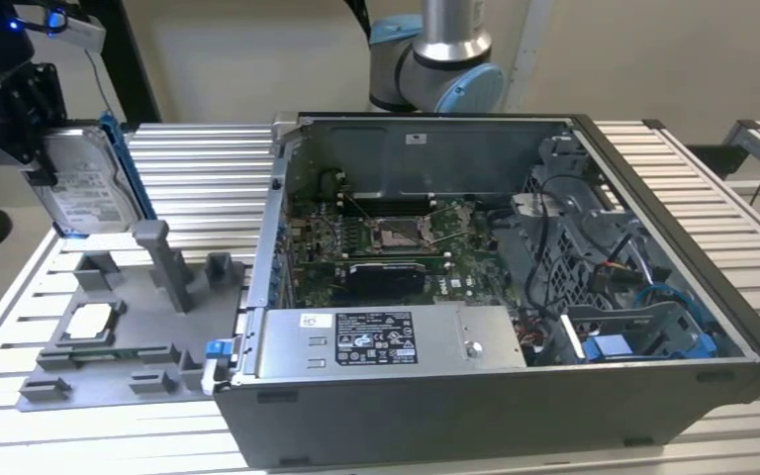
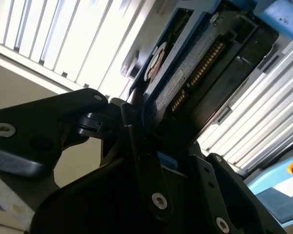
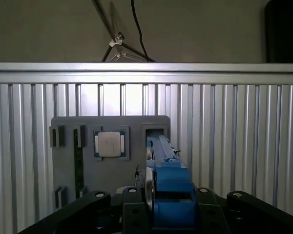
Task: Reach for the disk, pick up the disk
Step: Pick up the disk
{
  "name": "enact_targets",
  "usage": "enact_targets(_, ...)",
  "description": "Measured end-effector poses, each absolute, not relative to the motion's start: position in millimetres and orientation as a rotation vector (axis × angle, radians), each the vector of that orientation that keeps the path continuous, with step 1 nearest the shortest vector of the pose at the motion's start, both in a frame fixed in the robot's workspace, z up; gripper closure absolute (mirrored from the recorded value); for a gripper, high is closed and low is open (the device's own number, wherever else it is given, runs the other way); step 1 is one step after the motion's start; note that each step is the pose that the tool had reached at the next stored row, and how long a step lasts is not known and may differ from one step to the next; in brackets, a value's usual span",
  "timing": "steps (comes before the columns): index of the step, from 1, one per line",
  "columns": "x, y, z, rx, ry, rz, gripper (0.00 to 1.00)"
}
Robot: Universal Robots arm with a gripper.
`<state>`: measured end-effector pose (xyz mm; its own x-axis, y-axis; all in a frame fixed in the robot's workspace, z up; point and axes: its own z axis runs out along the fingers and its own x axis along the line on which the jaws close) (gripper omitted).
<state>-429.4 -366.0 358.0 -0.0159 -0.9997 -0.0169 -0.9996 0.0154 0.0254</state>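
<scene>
The disk (image 1: 90, 183) is a silver-grey drive with a white label in a bright blue frame. It hangs on edge at the exterior view's upper left, just above the back of the grey fixture plate (image 1: 116, 341). My black gripper (image 1: 40, 148) is shut on its upper part. In the second wrist view the fingers (image 2: 136, 141) clamp the disk (image 2: 185, 73) from both sides. In the first wrist view the blue frame of the disk (image 3: 168, 185) sits between the fingers of my gripper (image 3: 158, 207), with its far end over a slot (image 3: 156, 131) in the plate.
A small square silver chip (image 1: 90, 322) lies in a pocket of the fixture plate, beside upright grey posts (image 1: 162, 262). An open computer case (image 1: 486, 416) with a labelled power-supply box (image 1: 380, 341) stands to the exterior view's right. Ribbed metal table (image 1: 195, 158) lies underneath.
</scene>
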Motion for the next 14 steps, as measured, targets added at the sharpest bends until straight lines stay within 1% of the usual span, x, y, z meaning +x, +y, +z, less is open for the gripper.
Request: enact_targets(14, -429, -366, 379, 2.200, -2.234, -0.047, 1.00)
